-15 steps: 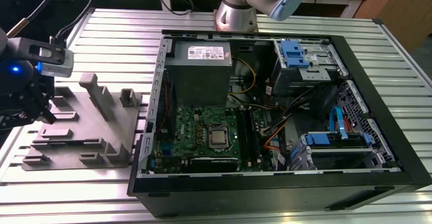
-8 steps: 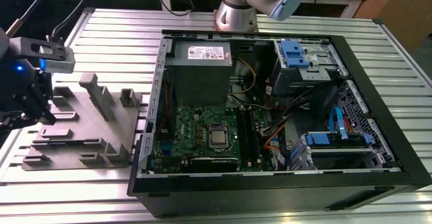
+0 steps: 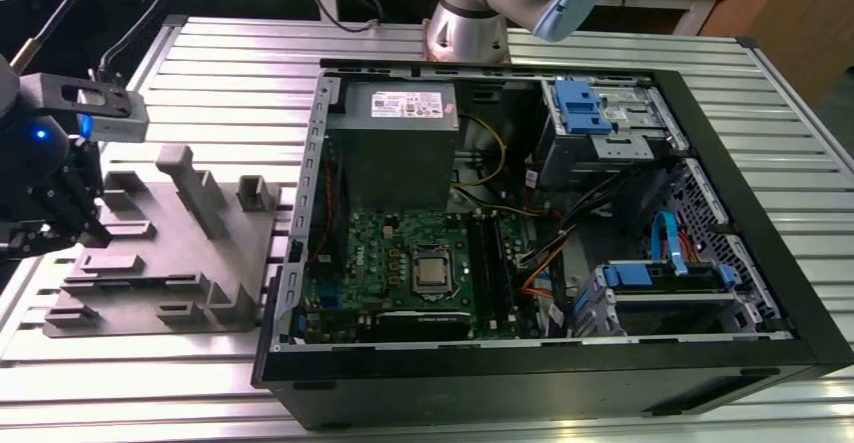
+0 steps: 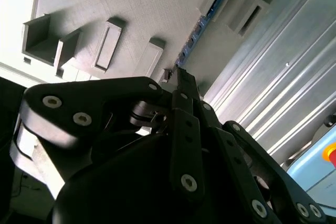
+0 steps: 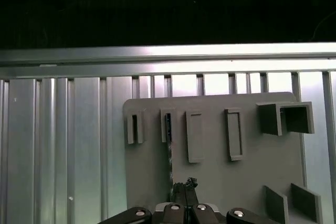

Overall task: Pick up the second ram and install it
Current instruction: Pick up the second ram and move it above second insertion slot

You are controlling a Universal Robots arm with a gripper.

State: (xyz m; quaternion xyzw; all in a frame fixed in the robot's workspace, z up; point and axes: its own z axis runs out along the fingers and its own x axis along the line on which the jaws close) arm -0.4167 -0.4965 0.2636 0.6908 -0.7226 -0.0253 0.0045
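Note:
The second ram (image 4: 202, 22) is a thin dark strip standing on edge, running from a slot block of the grey fixture plate (image 4: 131, 3) down to my fingertips. In the first wrist view the second ram (image 5: 169, 150) shows edge-on across the fixture plate (image 5: 252, 171). My gripper (image 4: 180, 74) has its fingers pressed together at the ram's near end, and the gripper (image 5: 185, 184) sits low over the plate. In the exterior view the black gripper (image 3: 60, 223) hangs at the left edge of the fixture plate (image 3: 160, 263).
An open computer case (image 3: 747, 263) lies on the ribbed metal table to the exterior view's right of the plate. Inside it are the green motherboard (image 3: 414, 263), a grey power supply (image 3: 394, 153), cables and blue drive brackets. Raised grey blocks (image 3: 194, 188) stand on the plate.

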